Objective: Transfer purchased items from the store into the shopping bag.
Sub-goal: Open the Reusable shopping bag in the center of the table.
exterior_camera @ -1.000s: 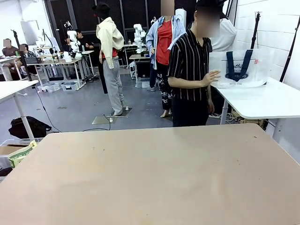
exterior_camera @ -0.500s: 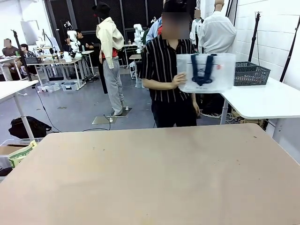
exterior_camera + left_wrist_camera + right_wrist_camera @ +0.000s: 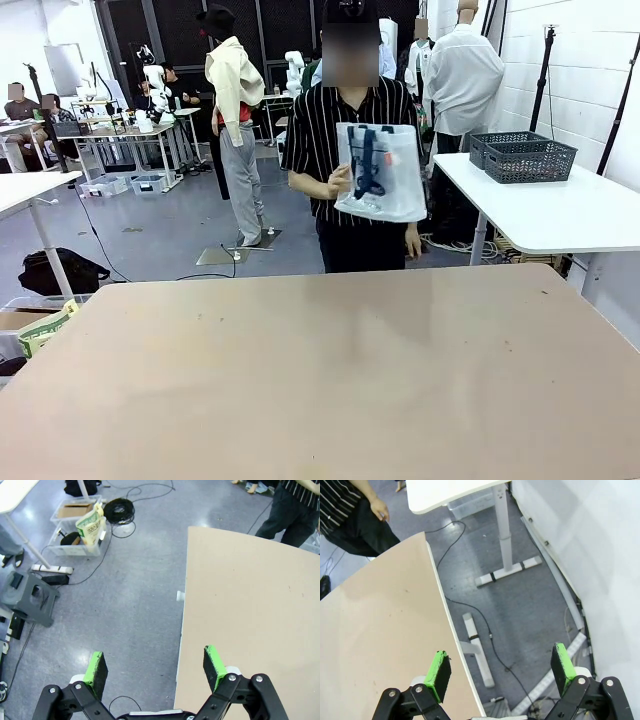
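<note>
While a person (image 3: 318,135) holds the shopping bag (image 3: 382,175) upright beyond the far edge of the desk (image 3: 320,380), the basket (image 3: 530,160) sits on a side desk (image 3: 570,215), nearer the right hand (image 3: 500,672); it and the left hand (image 3: 155,667) hang released, empty.

Wide tan table (image 3: 320,380) up front. Beyond it the grey floor (image 3: 160,230) shines with bright reflections. On the right there's a white brick wall (image 3: 600,70), with a white table (image 3: 570,215) beside it. Dark panels (image 3: 170,30) line the back. Down on the floor, black cables (image 3: 119,511) coil just beside a clear bin (image 3: 67,549).
</note>
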### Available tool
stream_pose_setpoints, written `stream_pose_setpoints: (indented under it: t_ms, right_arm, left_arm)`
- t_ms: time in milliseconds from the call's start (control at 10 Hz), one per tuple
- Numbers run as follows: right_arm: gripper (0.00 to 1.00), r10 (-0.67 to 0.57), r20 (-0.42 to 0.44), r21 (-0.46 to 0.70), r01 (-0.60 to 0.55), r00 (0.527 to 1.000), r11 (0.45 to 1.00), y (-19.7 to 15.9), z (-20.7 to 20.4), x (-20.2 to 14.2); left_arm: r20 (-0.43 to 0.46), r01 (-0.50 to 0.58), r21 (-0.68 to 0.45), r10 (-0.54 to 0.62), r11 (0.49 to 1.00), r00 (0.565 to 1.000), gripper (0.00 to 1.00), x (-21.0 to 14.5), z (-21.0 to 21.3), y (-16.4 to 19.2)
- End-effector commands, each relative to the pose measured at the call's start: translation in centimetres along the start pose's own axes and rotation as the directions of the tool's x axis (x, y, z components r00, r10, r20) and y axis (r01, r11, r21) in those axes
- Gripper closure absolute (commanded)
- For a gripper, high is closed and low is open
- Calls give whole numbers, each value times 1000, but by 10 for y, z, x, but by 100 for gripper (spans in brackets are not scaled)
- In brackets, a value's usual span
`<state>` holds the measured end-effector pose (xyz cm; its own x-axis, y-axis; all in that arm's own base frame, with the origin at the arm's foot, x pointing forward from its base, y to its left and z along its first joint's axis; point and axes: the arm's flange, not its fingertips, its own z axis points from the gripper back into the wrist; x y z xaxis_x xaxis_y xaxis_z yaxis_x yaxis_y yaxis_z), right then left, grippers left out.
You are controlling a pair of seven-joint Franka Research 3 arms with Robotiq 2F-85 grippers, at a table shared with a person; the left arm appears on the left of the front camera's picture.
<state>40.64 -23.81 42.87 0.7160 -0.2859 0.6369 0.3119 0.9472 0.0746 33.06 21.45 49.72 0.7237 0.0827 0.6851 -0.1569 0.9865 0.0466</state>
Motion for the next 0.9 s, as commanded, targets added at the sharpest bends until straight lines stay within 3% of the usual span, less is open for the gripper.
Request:
stream_pose_setpoints:
  t_ms: [0,800]
  right_arm:
    - [0,-15,-3,-7,15,1000,1000,4,4,-2]
    - [0,-15,-3,-7,15,1000,1000,4,4,-2]
  left_arm:
    - [-2,-6,-2,6,1000,1000,0,-2,-1,1]
    - [-2,-6,-2,6,1000,1000,0,-2,-1,1]
